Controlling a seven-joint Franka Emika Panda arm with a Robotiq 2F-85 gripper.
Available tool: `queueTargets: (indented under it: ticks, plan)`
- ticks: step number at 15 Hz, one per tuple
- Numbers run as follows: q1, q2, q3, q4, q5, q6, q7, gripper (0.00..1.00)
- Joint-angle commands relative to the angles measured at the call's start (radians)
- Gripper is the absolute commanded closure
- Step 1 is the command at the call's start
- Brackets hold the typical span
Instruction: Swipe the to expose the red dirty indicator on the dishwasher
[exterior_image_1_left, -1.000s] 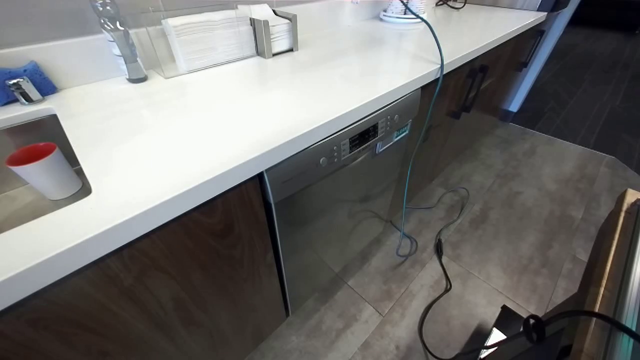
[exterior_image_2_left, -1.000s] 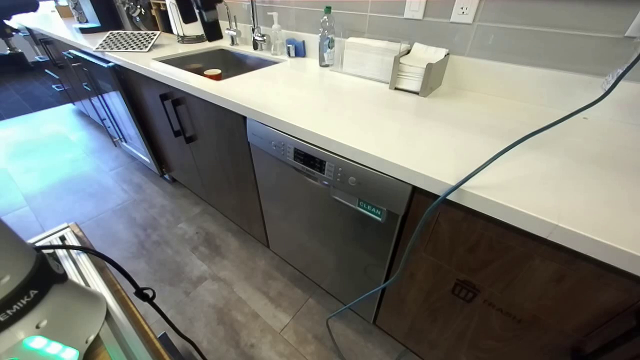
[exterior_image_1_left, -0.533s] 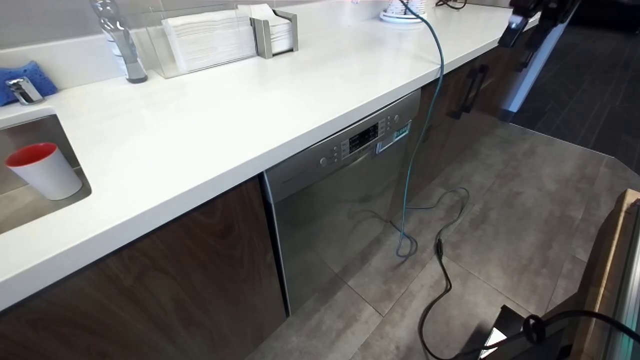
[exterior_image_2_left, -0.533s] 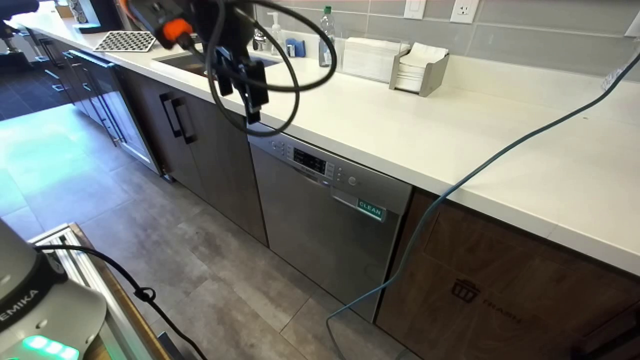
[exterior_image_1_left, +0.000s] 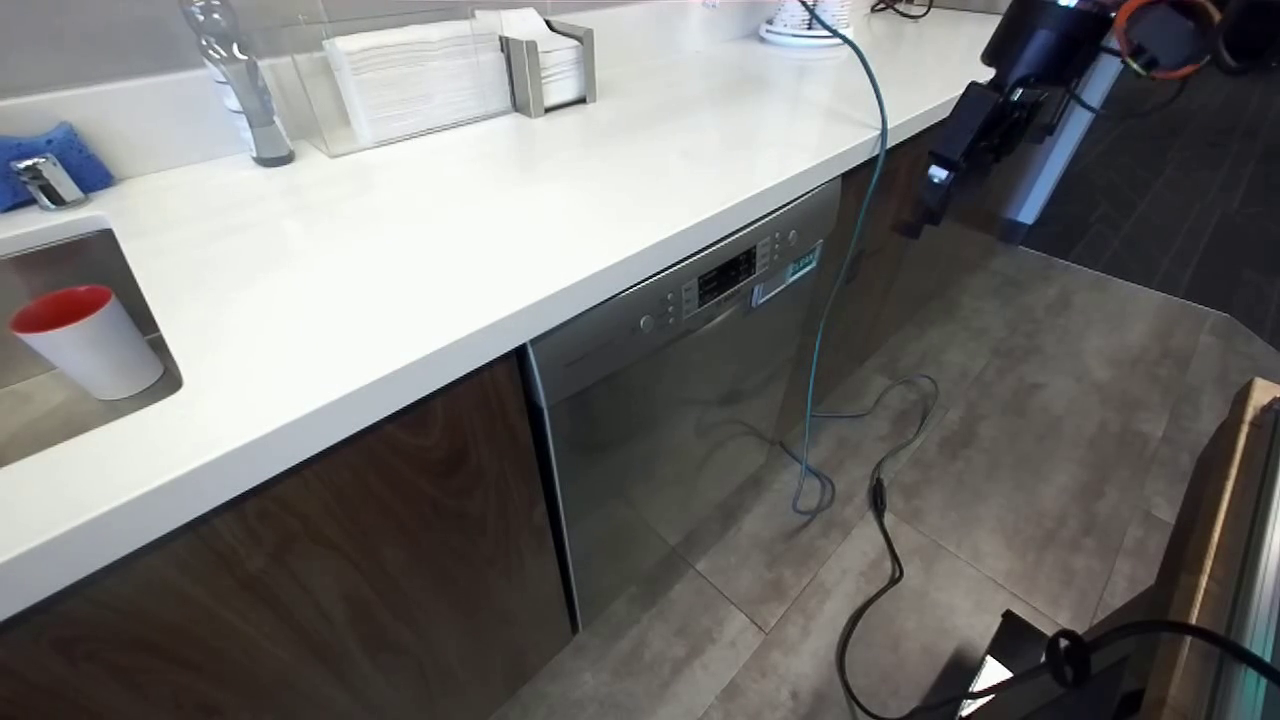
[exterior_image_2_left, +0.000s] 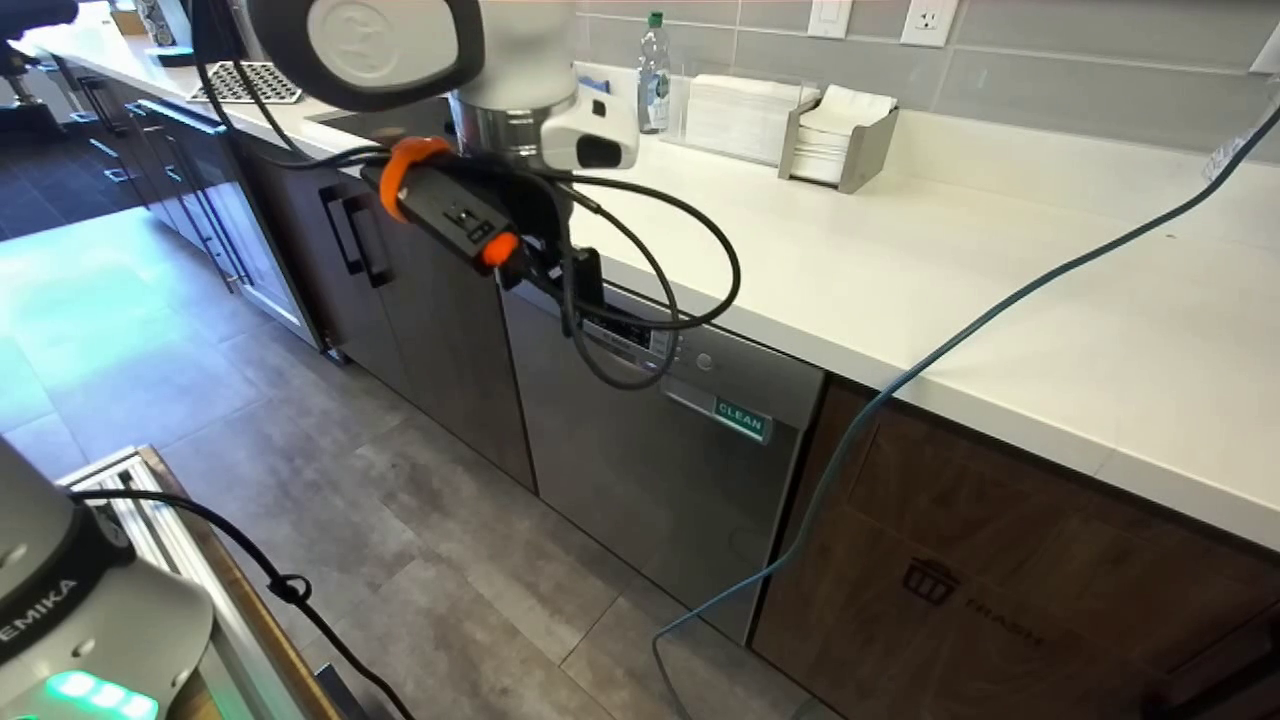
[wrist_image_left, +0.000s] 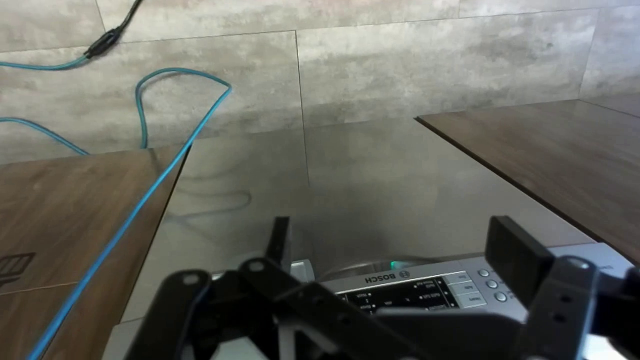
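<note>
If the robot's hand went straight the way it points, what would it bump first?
Probably the dishwasher: the wrist view shows its front ahead of the open hand, though depth is hard to judge.

base shell: pale grey, rounded, with a dark band lettered "emika" in white; green indicator lights lit below. arm link: white oval panel in a dark surround. wrist housing: white, with black insets, beside a bright metal collar. orange strap around a dark box with an orange cap; black cables looped alongside. tool: matte black, blocky fingers, pale round screw heads on the linkages.
</note>
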Motion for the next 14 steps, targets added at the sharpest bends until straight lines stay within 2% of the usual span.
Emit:
queueTargets:
  ticks: [1,4,6,7,9,14]
  plan:
    - [0.036,0.151,-0.021,0.075,0.138,0.090,-0.172,0.00]
    - [0.062,0.236,-0.031,0.118,0.324,0.134,-0.324,0.00]
    - [0.045,0.281,-0.031,0.148,0.465,0.074,-0.413,0.00]
    - [0.039,0.216,-0.014,0.098,0.361,0.107,-0.327,0.00]
    - [0.039,0.258,-0.020,0.119,0.422,0.098,-0.378,0.00]
    - [0.039,0.274,-0.023,0.132,0.428,0.095,-0.383,0.00]
